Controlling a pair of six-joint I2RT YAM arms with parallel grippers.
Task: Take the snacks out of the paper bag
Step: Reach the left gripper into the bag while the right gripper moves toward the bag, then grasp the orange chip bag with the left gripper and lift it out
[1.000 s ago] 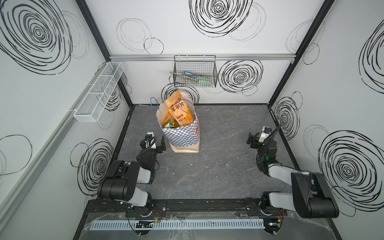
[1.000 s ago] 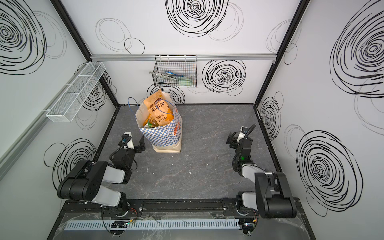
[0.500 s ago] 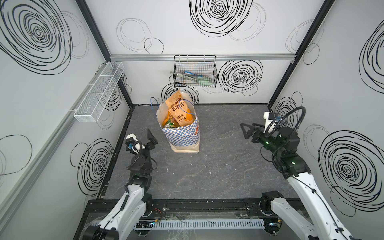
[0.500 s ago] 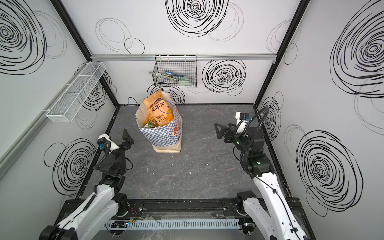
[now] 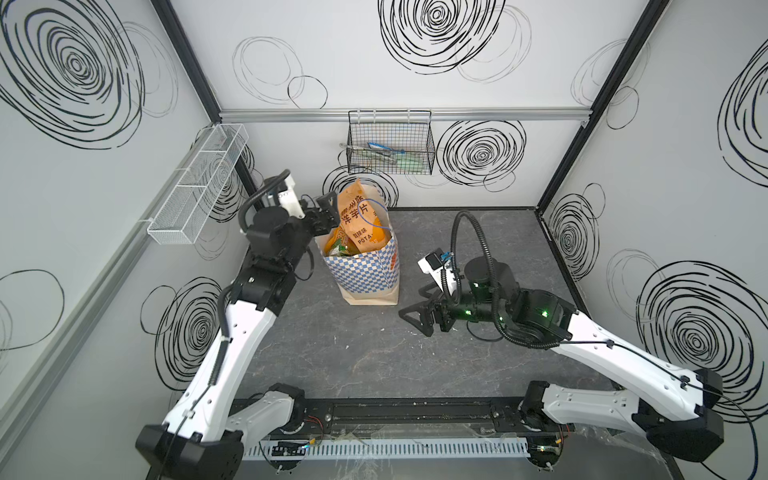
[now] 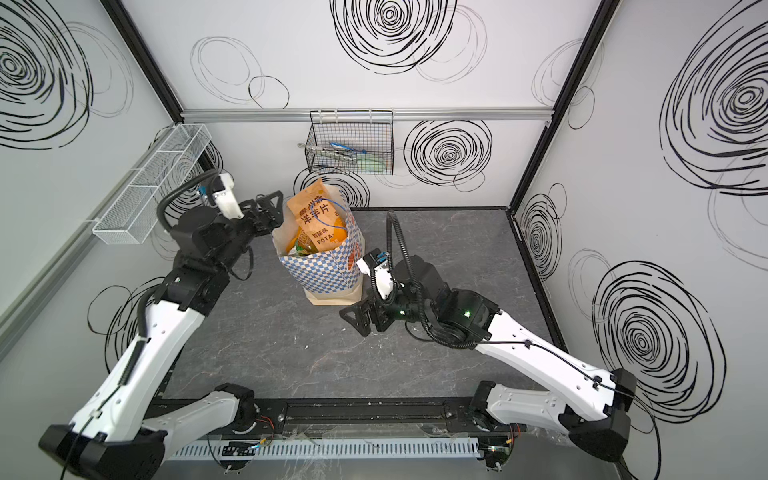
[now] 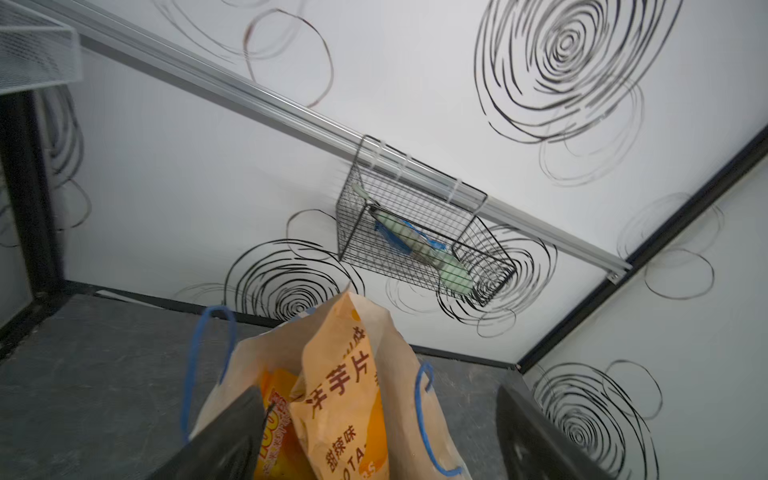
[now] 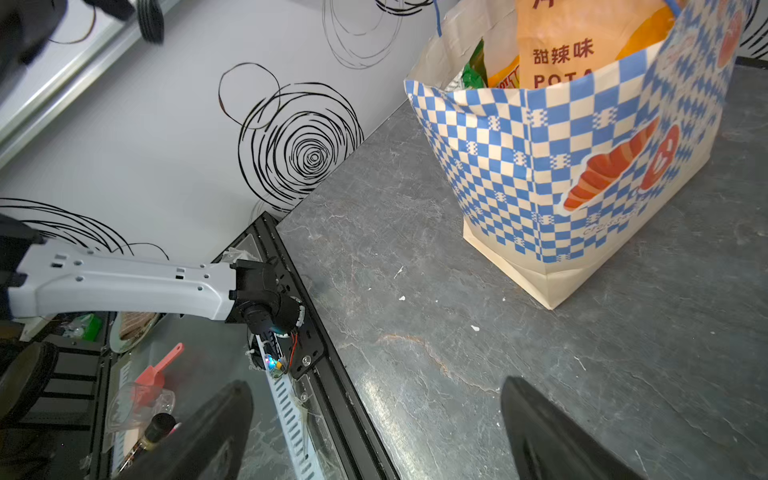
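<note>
The paper bag [image 5: 368, 272] [image 6: 326, 270] stands upright at the back left of the grey table, blue-white checkered with pastry pictures [image 8: 582, 145]. Snacks fill it: an orange-tan pouch [image 5: 357, 216] [image 6: 318, 216] [image 7: 340, 395] with Chinese characters sticks out the top, beside a yellow-orange pack [image 7: 276, 415] and a green pack [image 8: 473, 70]. My left gripper [image 5: 328, 210] [image 6: 270, 208] [image 7: 378, 453] is open at the bag's mouth, its jaws spanning the pouch and the bag's far wall. My right gripper [image 5: 415, 303] [image 6: 353, 311] [image 8: 378, 436] hangs open low over the table, right of the bag's base, with nothing between its jaws.
A black wire basket [image 5: 390, 143] with tools hangs on the back wall just above the bag. A white mesh tray [image 5: 199, 183] is fixed to the left wall. The black front rail [image 5: 415, 415] bounds the table. Small white crumbs [image 8: 401, 297] dot the surface.
Both arms have unfolded from the front corners. The left gripper rose and reached to the bag's mouth. The right gripper swung inward and down beside the bag's base.
</note>
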